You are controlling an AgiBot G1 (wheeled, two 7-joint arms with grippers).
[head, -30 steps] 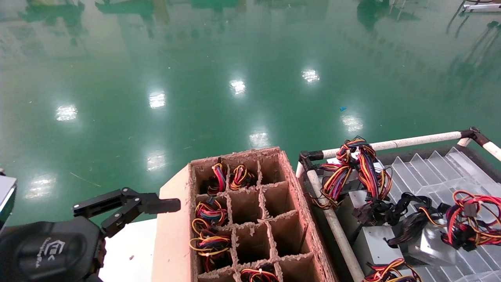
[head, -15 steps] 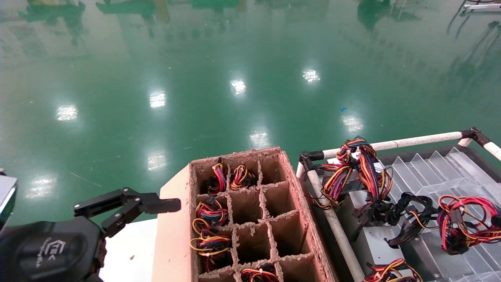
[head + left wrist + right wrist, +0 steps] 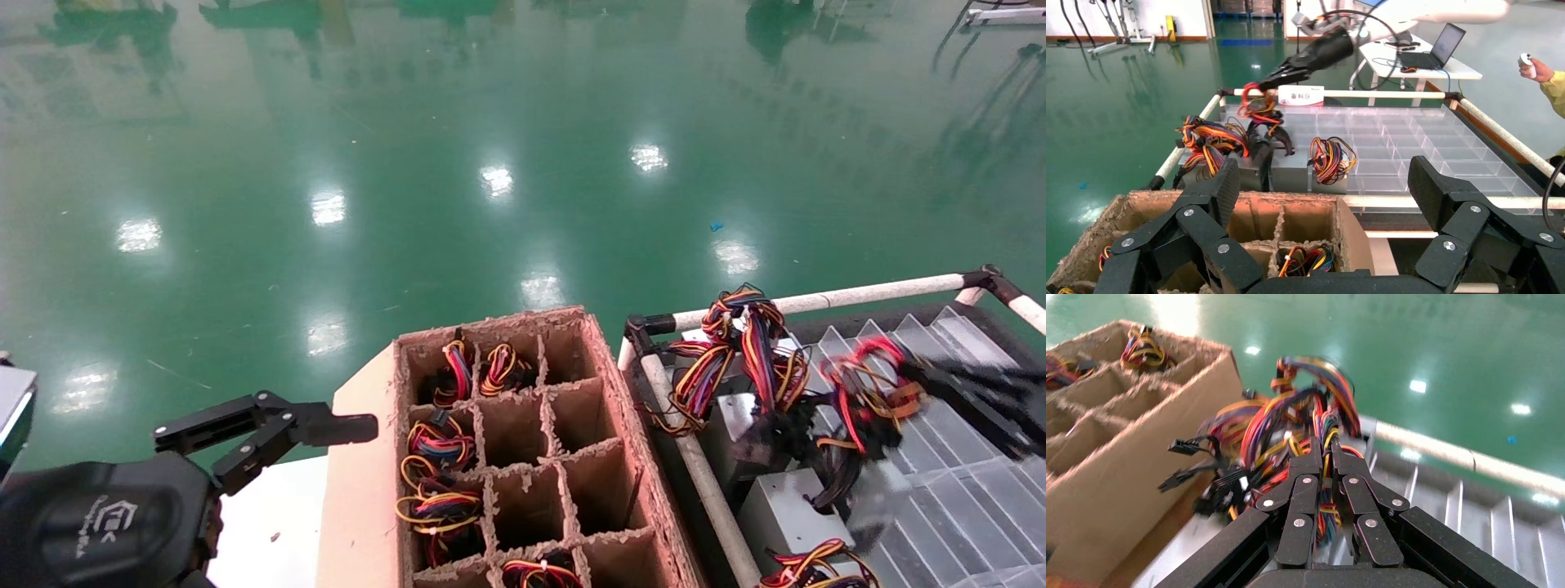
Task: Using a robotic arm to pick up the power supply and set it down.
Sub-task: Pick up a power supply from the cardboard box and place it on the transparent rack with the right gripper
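Over the clear ridged plastic tray (image 3: pixel 940 490), black right gripper (image 3: pixel 1327 454) pinches the mostly red wire bundle (image 3: pixel 866 392) of the small grey metal power supply, presumably to lift by it; box itself indistinct; left gripper (image 3: pixel 1321 184) parked, fingers apart.

The left gripper (image 3: pixel 270 433) sits parked at 8 o'clock in the head view, its 2 fingers spread apart. The right gripper (image 3: pixel 1324 454) reaches in from 3 o'clock, fingers pressed nearly together.
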